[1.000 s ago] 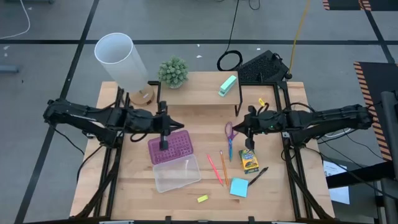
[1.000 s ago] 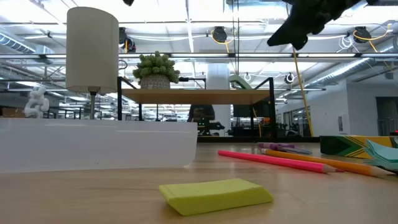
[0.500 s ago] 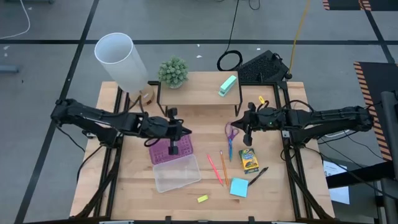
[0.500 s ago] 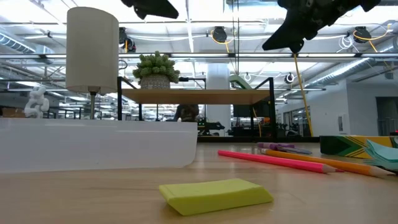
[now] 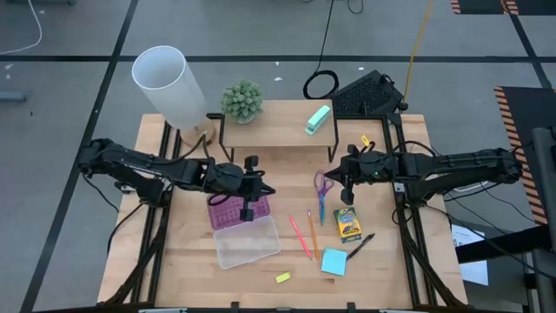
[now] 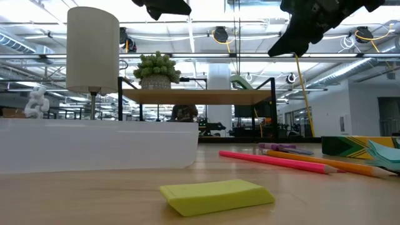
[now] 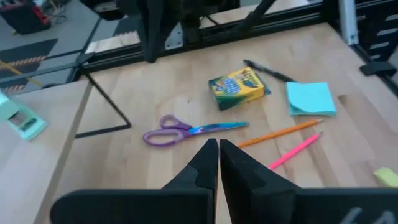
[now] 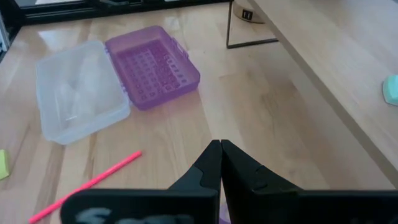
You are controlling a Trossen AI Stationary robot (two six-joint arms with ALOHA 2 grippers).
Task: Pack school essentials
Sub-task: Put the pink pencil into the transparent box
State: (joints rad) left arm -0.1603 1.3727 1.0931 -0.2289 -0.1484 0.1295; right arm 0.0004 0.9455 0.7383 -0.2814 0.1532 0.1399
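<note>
Seen from above, the left gripper [image 5: 246, 211], jaws pressed together, hangs over the purple lid [image 5: 237, 209] of the open clear case [image 5: 248, 243] at centre-left of the frame. The right gripper [image 5: 347, 196], jaws also pressed together and empty, sits right of centre, beside the purple-handled scissors [image 5: 321, 189]. Below it lie the crayon box [image 5: 347, 223], pink pencil [image 5: 299, 236], orange pencil [image 5: 312, 233], black pen [image 5: 361, 245], blue sticky-note pad [image 5: 333, 262] and yellow eraser [image 5: 282, 277] (all loose on the table [image 5: 191, 261]).

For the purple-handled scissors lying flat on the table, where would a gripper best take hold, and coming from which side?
Probably across the closed blades just below the pivot, coming straight down. The scissors lie flat, purple loops toward the shelf, blades toward the crayon box. The blades form one narrow bar; the loops are wider and hollow. The right gripper hovers closest.
</note>
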